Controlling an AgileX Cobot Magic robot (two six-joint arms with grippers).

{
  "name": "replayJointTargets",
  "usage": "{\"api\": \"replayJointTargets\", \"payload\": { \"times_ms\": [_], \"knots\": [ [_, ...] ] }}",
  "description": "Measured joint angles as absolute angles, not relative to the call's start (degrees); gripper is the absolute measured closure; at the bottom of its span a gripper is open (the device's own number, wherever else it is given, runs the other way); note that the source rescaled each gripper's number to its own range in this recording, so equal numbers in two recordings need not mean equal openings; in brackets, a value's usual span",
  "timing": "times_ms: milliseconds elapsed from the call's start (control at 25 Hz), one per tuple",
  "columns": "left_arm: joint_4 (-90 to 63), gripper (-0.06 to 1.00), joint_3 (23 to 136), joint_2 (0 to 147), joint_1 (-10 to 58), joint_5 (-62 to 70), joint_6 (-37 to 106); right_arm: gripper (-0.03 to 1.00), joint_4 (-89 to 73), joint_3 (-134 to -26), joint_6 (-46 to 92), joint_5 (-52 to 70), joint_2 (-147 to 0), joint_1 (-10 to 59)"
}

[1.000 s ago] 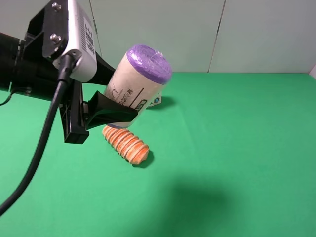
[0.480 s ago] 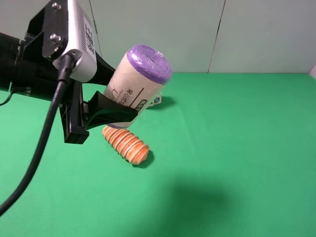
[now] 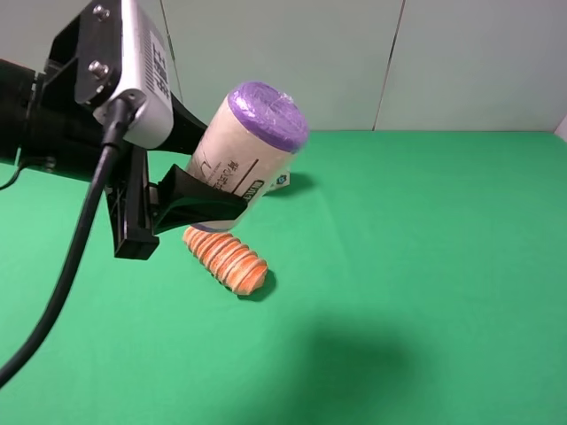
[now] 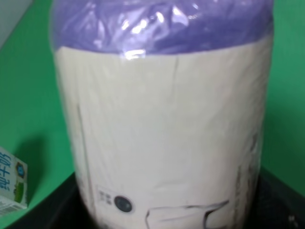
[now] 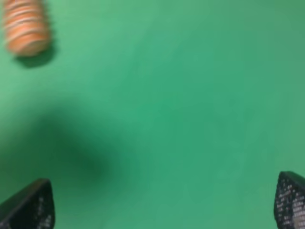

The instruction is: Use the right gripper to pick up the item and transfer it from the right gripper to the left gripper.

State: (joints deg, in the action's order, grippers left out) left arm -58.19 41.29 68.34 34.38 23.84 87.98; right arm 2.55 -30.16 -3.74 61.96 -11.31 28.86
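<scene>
We see left end effector (image 3: 215, 174) clamped on cream roll (image 3: 252, 142), purple end tilted toward 1 o'clock, clear of tabletop (image 3: 425, 266); right end effector (image 5: 164, 205) spread, empty. We judge handover done.

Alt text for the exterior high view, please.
The left pincer, carrying a silver-grey box and black cable, holds a cream roll with a purple end tilted in mid-air above a green table. An orange bread loaf lies on the table nearby, and a corner of a milk carton peeks from behind the roll.
</scene>
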Motion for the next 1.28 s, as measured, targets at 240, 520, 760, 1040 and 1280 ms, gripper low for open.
{"api": "replayJointTargets", "payload": {
  "times_ms": [240,520,760,1040,1280],
  "knots": [
    [-58.19,0.94,41.29,68.34,34.38,23.93,87.13,-0.03,2.55,-30.16,-3.74,61.79,-10.17,15.36],
    [-58.19,0.94,41.29,68.34,34.38,24.05,86.98,-0.03,2.55,-30.16,-3.74,61.38,-0.54,3.32],
    [-58.19,0.94,41.29,68.34,34.38,24.07,86.97,-0.03,2.55,-30.16,-3.74,61.34,0.34,-0.41],
    [-58.19,0.94,41.29,68.34,34.38,22.04,86.91,-0.03,0.00,-30.16,-3.74,60.78,0.34,-0.41],
    [-58.19,0.94,41.29,68.34,34.38,17.71,84.24,-0.03,-0.85,-28.61,-3.74,58.57,0.34,-0.41]
  ]
}}
